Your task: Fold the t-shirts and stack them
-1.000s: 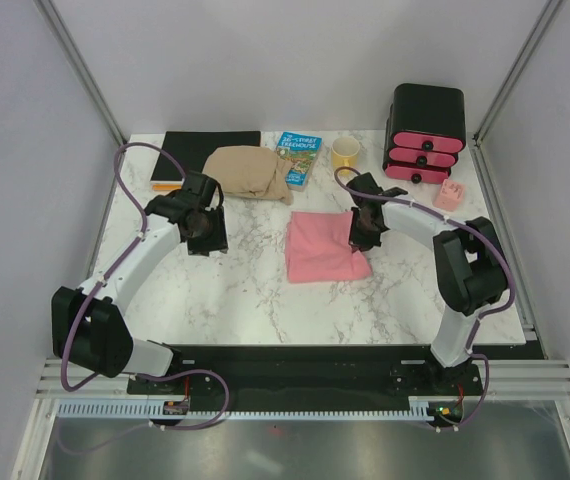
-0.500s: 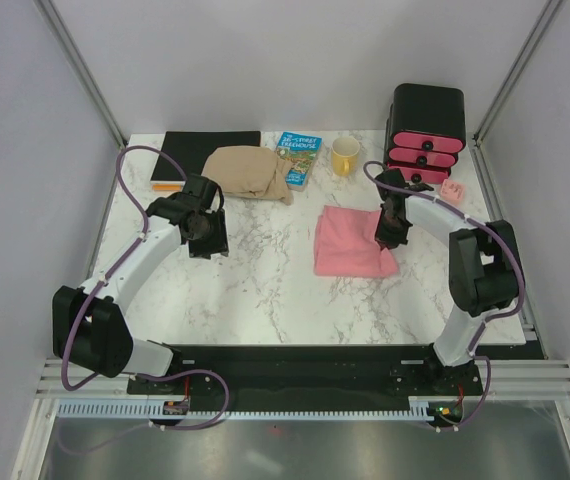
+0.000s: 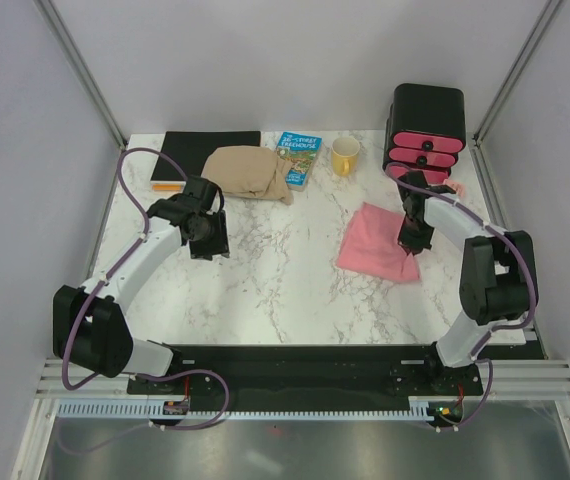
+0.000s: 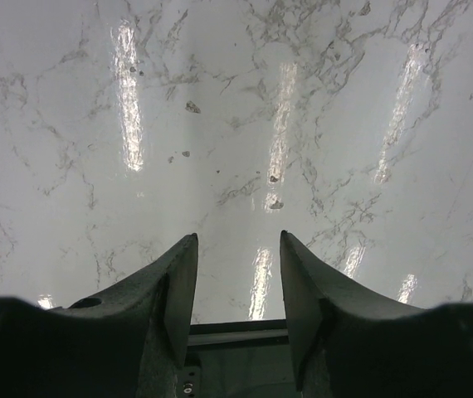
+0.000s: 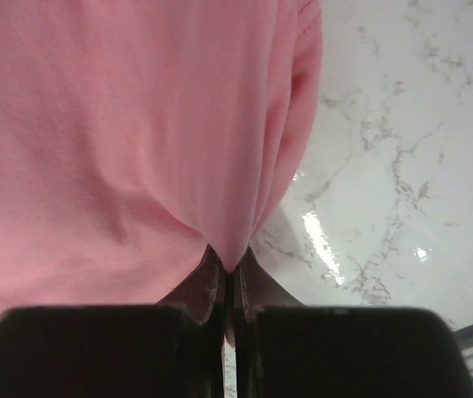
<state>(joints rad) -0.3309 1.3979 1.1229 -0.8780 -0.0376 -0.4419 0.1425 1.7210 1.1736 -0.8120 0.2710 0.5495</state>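
Note:
A salmon-pink t-shirt (image 3: 373,243), folded into a rough square, lies skewed on the right side of the marble table. My right gripper (image 3: 412,238) is shut on its right edge. In the right wrist view the pink cloth (image 5: 120,141) covers the left part of the frame, and a fold of it is pinched in the right gripper (image 5: 230,267). A folded tan garment (image 3: 250,171) lies at the back centre-left. My left gripper (image 3: 208,238) hangs open over bare marble just in front of it. The left gripper (image 4: 236,240) has nothing between its fingers.
Along the back edge are a black notebook (image 3: 210,145), a blue book (image 3: 297,156) and a yellow mug (image 3: 345,155). A black box with pink drawer fronts (image 3: 426,135) stands at the back right. A small pink object (image 3: 456,188) sits beside the right arm.
My right gripper has dragged the pink t-shirt from the table's middle toward the right edge, turning it askew. The left arm has barely moved.

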